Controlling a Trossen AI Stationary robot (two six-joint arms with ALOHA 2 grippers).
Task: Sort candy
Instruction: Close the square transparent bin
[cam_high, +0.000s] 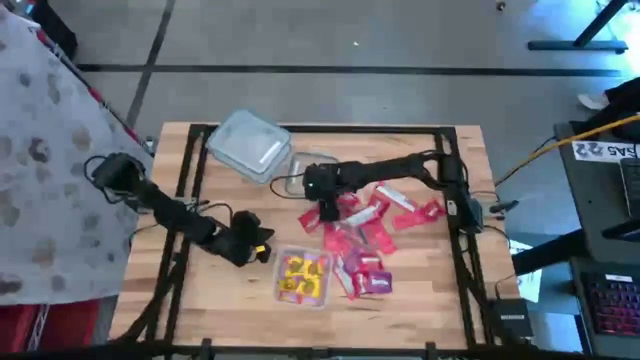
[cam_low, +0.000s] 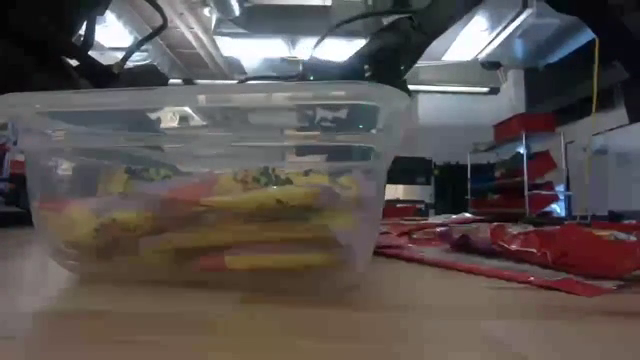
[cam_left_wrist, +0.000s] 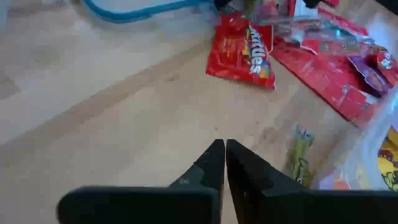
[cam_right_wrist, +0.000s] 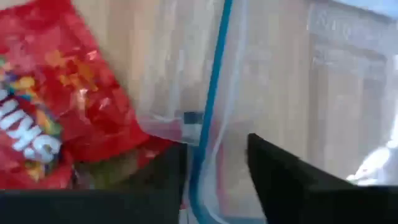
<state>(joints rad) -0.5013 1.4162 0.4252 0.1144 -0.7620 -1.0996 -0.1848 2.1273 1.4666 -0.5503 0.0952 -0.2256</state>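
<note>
While the tabletop (cam_high: 200, 300) holds a heap of red packets (cam_high: 375, 225) loose near its middle, the sort looks under halfway: most red ones lie unsorted, with a couple of magenta ones (cam_high: 372, 282) at the heap's near edge; the tub with yellow pieces (cam_high: 303, 277) is well filled, so yellow looks mostly done; a second clear tub (cam_high: 300, 175) with a blue rim sits beside the right claw (cam_high: 325, 210), apparently empty; that claw's jaws straddle the blue rim, gap showing, not visibly grasping candy; left claw (cam_high: 250, 245) clenched, holding nothing, just left of the yellow tub
</note>
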